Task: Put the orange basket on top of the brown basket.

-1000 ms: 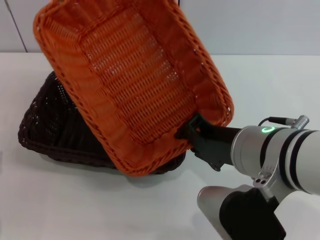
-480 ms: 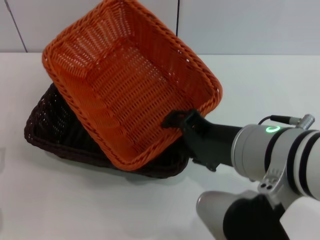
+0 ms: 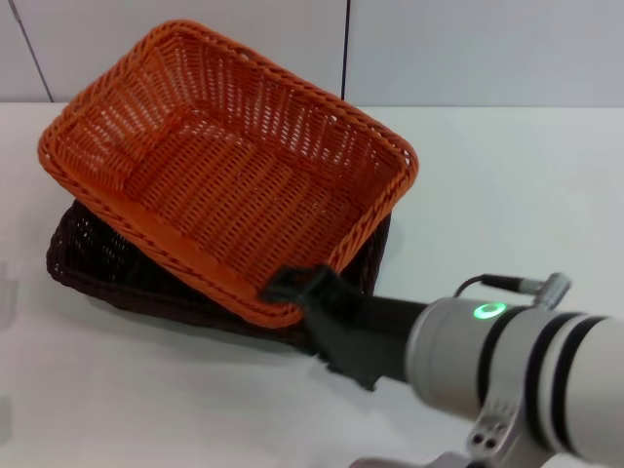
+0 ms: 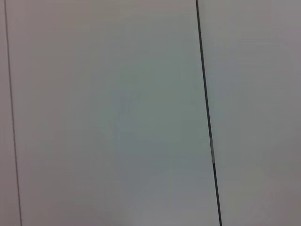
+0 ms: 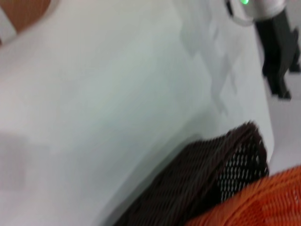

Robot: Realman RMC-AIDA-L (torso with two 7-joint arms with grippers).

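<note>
head view: the orange basket (image 3: 229,171) sits tilted on top of the brown basket (image 3: 97,268), open side up, its right corner raised, on the white tabletop (image 3: 507,195). the right end effector (image 3: 292,290) reaches in from the near right, open at the orange basket's near rim at its front corner. only the brown basket's left, near and right edges show beneath. right wrist view: a brown woven corner (image 5: 221,165) lies on the tabletop with orange weave (image 5: 254,202) just over it. left wrist view: only a pale wall panel (image 4: 108,113); the left end effector is out of sight.
</note>
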